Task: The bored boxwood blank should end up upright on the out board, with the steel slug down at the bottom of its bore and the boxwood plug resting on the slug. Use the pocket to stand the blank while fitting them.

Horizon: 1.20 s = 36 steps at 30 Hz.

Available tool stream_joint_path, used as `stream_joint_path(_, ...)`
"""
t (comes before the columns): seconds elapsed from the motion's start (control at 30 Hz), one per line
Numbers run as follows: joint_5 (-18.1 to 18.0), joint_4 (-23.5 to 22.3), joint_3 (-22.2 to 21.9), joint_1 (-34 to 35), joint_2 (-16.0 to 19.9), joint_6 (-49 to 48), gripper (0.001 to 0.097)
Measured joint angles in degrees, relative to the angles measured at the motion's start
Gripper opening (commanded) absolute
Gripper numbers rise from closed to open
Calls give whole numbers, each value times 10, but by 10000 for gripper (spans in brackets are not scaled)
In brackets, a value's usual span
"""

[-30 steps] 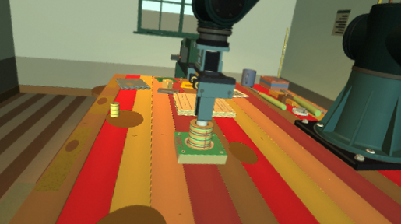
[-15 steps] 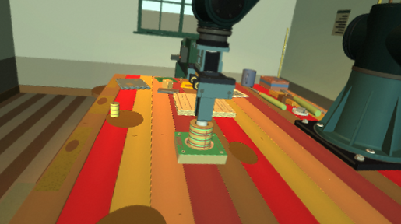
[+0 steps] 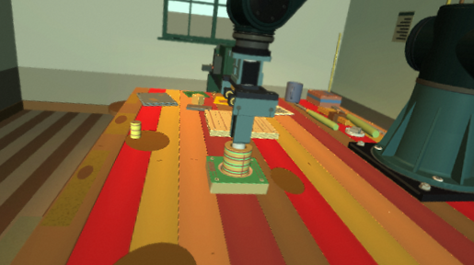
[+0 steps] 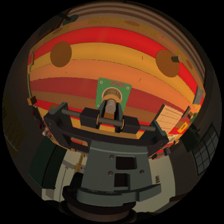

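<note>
The steel slug (image 4: 110, 108), a short grey cylinder, sits between my fingers directly above the bored boxwood blank (image 3: 236, 159), and its lower end shows just over the blank's top (image 3: 239, 145). The blank is a banded pale cylinder standing upright in the green-topped pocket block (image 3: 237, 176) at mid-table. The boxwood plug (image 3: 135, 129), small and yellow-banded, stands apart near the table's left edge. The pale slatted out board (image 3: 238, 125) lies behind the pocket. My gripper (image 4: 110, 111) is closed on the slug.
A grey cup (image 3: 294, 91), stacked blocks (image 3: 324, 99) and green rods (image 3: 323, 119) crowd the far right of the table. The arm's large base (image 3: 439, 133) fills the right side. A grey plate (image 3: 157, 99) lies at the far left. Striped tabletop stretches in front.
</note>
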Motion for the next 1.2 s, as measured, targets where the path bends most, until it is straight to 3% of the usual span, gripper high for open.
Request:
stream_joint_path(0.23, 0, 0, 0, 0, 0, 0, 433)
stream_joint_path(1.2, 4, 0, 0, 0, -4, 0, 433)
